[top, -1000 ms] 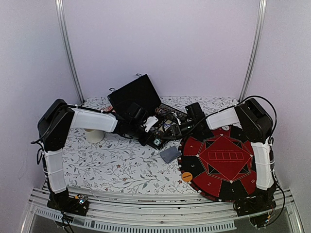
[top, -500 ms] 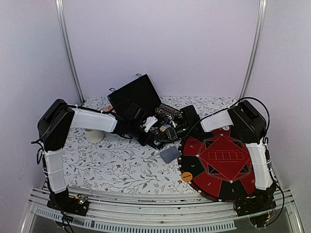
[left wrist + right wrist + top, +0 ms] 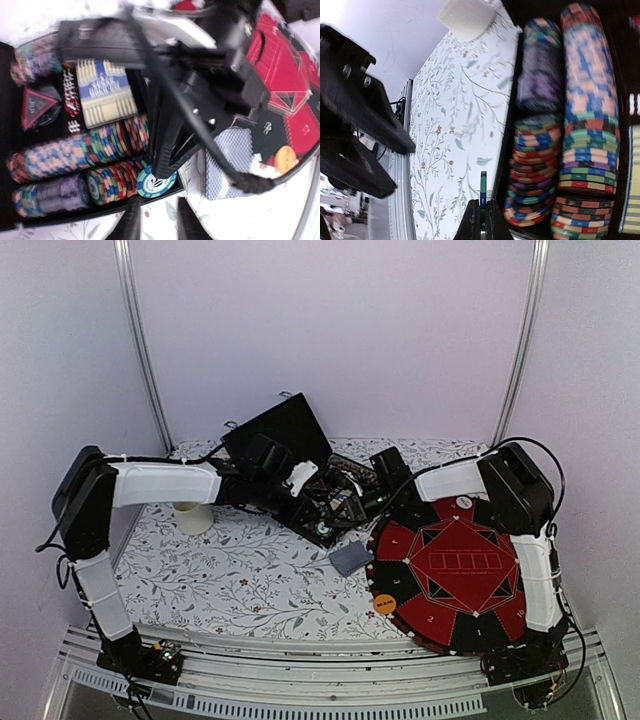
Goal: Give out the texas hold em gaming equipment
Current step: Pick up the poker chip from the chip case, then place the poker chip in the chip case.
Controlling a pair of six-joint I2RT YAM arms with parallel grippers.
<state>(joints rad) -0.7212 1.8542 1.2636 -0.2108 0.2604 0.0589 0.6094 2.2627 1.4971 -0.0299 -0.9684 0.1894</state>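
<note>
The stacked poker chips [image 3: 590, 125] and the single teal chip [image 3: 155, 185] look like smooth, faintly glossy plastic. The floral table cover [image 3: 455, 125] and the round game mat [image 3: 460, 570] look matt.

Rows of poker chips [image 3: 590, 125] lie in the case [image 3: 60, 220] just left of the right gripper [image 3: 481, 220], a single chip [image 3: 483, 187] on edge between its tips; the desk [image 3: 450, 130] spreads to its left, the cup [image 3: 467, 15] far to the left; the card deck [image 3: 350, 558] lies on the desk to its near side, beside the mat [image 3: 460, 630] bearing a button disc [image 3: 385, 604].
</note>
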